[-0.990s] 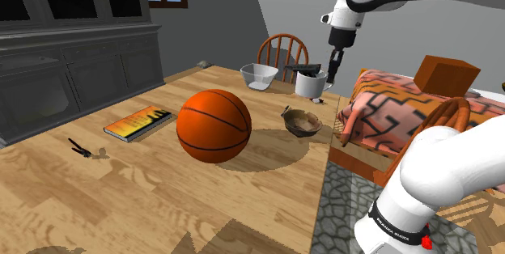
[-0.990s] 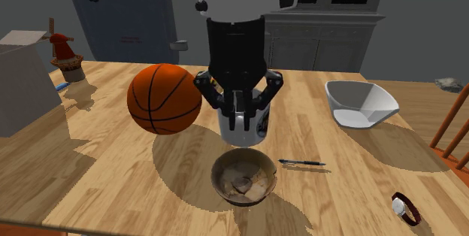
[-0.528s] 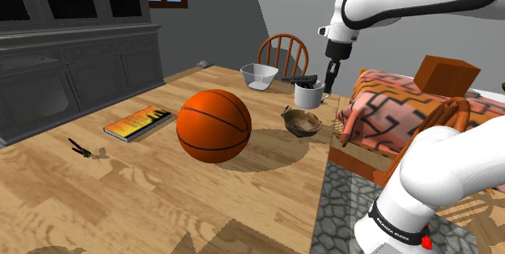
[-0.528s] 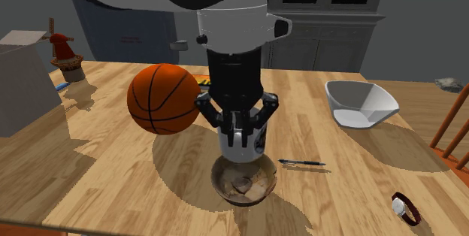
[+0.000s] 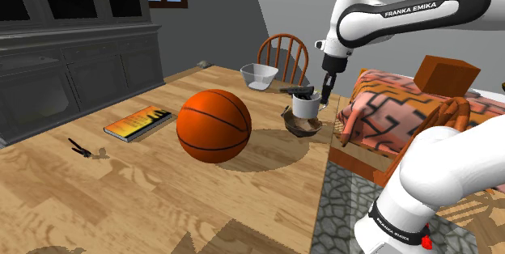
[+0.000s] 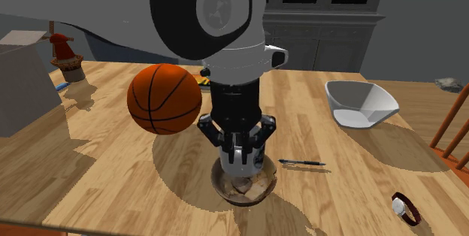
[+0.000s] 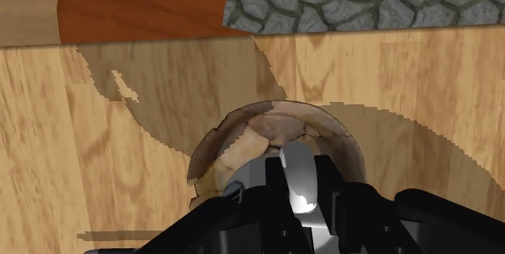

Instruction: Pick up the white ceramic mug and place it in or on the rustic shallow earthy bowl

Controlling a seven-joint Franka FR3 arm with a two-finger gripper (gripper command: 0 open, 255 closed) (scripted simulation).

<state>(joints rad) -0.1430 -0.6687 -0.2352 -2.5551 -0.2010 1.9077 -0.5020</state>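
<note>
The white mug [image 5: 307, 107] hangs upright from my gripper [image 5: 308, 97], which is shut on its handle. Its base sits just inside the brown, rough-patterned shallow bowl [image 5: 299, 124] near the table's edge. In the second exterior view the mug [image 6: 240, 158] is clasped by the gripper [image 6: 237, 141] directly over the bowl [image 6: 242, 184]. From the wrist view, the mug's handle shows between the black fingers, with the bowl [image 7: 243, 143] right beneath it.
A basketball [image 5: 214, 125] rests at mid-table. A white angular bowl [image 5: 259, 75] stands at the far end, near a wooden chair [image 5: 283, 52]. A book [image 5: 138, 122] lies toward the shoulder view's left. A pen [image 6: 302, 162] and a watch [image 6: 406, 207] lie beside the brown bowl.
The gripper has carried the mug from beside the bowl to over it and lowered it until its base is inside the bowl.
</note>
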